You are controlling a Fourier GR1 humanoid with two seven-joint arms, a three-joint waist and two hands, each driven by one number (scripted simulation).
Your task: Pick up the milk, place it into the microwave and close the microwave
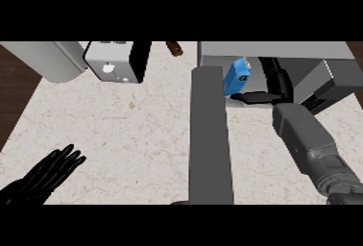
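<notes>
Speckled counter (120,125). Microwave (333,72) top right, door (211,139) swung open edge-on. Right hand (259,97) inside the cavity, just beside the blue milk (238,76), which stands in there; can't tell its fingers. Left hand (46,174) bottom left, fingers straight, holding nothing.

We identify a kitchen: a pale speckled stone counter (127,139) carries a grey microwave (312,72) with its door (211,139) swung open, beside a white appliance (113,62).
</notes>
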